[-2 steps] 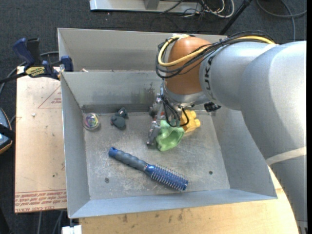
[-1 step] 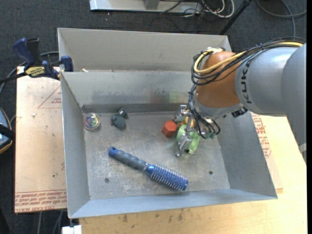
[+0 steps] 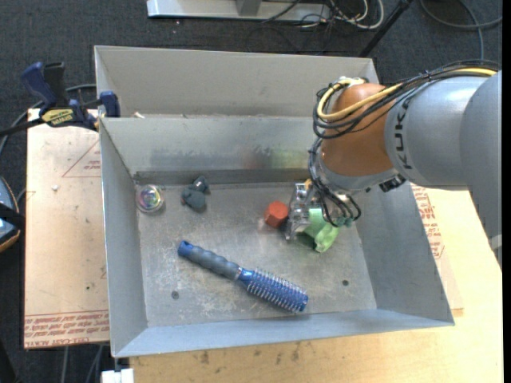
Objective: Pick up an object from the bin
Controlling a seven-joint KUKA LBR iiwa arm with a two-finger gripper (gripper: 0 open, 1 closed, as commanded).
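1. Gripper (image 3: 302,216) sits low in the bin (image 3: 120,238), right of the floor's middle and nearer the back wall. We cannot tell whether it is spread or pressed together, because the wrist (image 3: 355,138) and its cables crowd over it.
2. A crumpled green thing (image 3: 325,234) lies just beside the gripper on its right-front side, touching it or nearly so. A small red block (image 3: 276,214) lies just to the gripper's left.
3. We judge one of these two to be the thing to pick, but we see neither pinched.
4. A blue hairbrush (image 3: 243,276) lies aslant near the front edge. A grey lump (image 3: 195,195) and a shiny round thing (image 3: 149,199) sit toward the back-left corner, well apart from the gripper.
5. As we read it, the descent is done. Nothing is lifted, so a sure grasp and the lift out of the bin are left.
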